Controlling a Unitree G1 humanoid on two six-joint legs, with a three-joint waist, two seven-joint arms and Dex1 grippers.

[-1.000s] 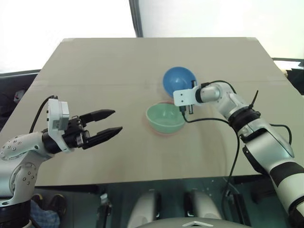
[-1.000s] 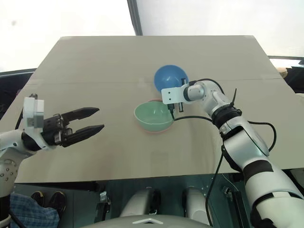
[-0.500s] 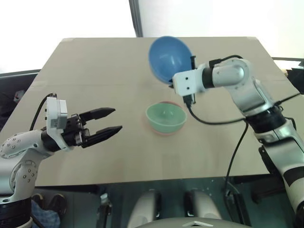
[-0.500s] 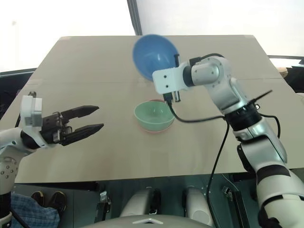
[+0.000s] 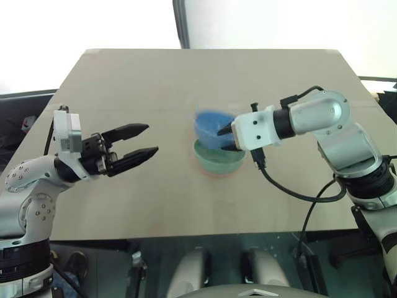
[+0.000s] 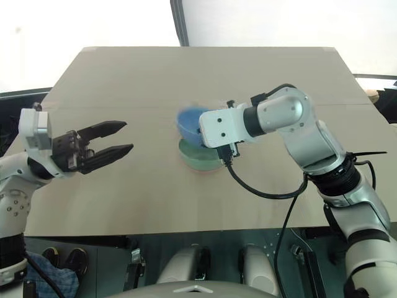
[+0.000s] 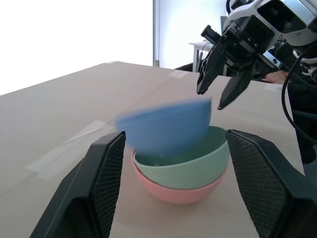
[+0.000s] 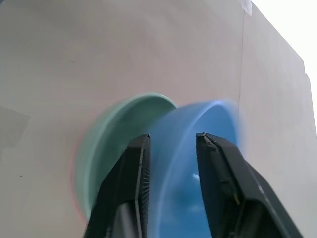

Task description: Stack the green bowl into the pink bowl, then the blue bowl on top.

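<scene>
The pink bowl (image 7: 181, 189) sits near the middle of the tan desk (image 5: 155, 81), and the green bowl (image 7: 198, 161) is nested inside it, so that only the pink rim and lower wall show under the green one. The blue bowl (image 7: 166, 126) is above the green bowl, tilted, with one side down in or against the green bowl's mouth and the other side raised; its outline is smeared, so it is hard to say whether it has settled or is touching the green bowl's rim at all.

The right hand (image 5: 226, 139) reaches in from the right side of the desk and is just beside the blue bowl, pointing towards the robot's left and somewhat downward. In the left wrist view its two black fingers (image 7: 208, 74) stand parted above the blue bowl's raised edge, with a gap between their tips and the bowl, so the hand looks released and is gripping nothing. In the right wrist view the same fingers frame the blue bowl's rim without pressing on it.

The left hand (image 5: 146, 141) hangs over the left part of the desk, well apart from the bowls, pointing towards them about level. Its fingers are spread wide and empty, and the stack shows between them in the left wrist view
</scene>
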